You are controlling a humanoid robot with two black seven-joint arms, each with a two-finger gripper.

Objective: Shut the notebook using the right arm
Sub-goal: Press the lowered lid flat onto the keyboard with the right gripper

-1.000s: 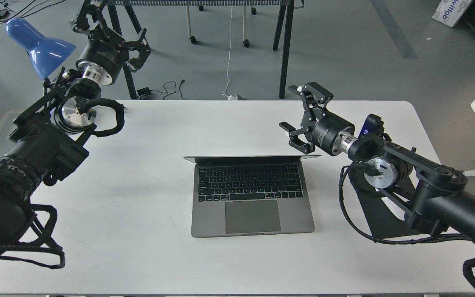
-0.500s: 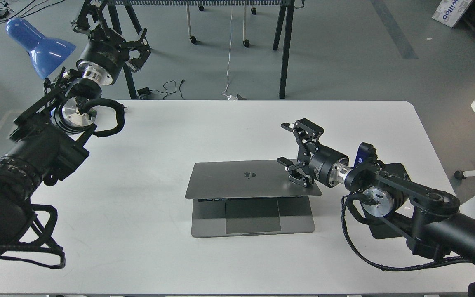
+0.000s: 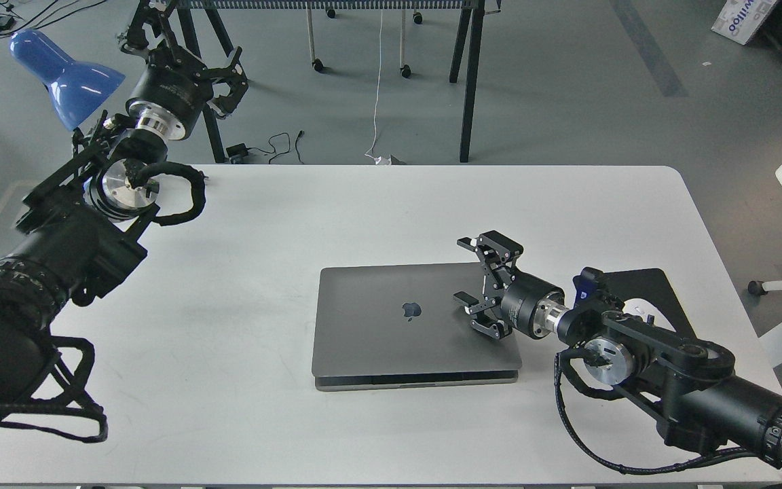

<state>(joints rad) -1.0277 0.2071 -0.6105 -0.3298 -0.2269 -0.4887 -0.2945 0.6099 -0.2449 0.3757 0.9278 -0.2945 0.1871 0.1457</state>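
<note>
On the white table (image 3: 391, 204), the notebook (image 3: 391, 326) lies at centre, lid almost flat on its base. The right arm (image 3: 669, 380) reaches over its right side; the right gripper (image 3: 476, 282), fingers spread, hovers just above the lid. The left gripper (image 3: 218, 75) hangs beyond the table's far-left corner, fingers spread.

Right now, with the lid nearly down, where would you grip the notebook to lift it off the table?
Probably the right short edge of the notebook, coming in low from the right, where the right gripper already hovers with fingers open. It lies flat and thin on the table, so only its edges offer a pinch; the wide lid does not.
</note>
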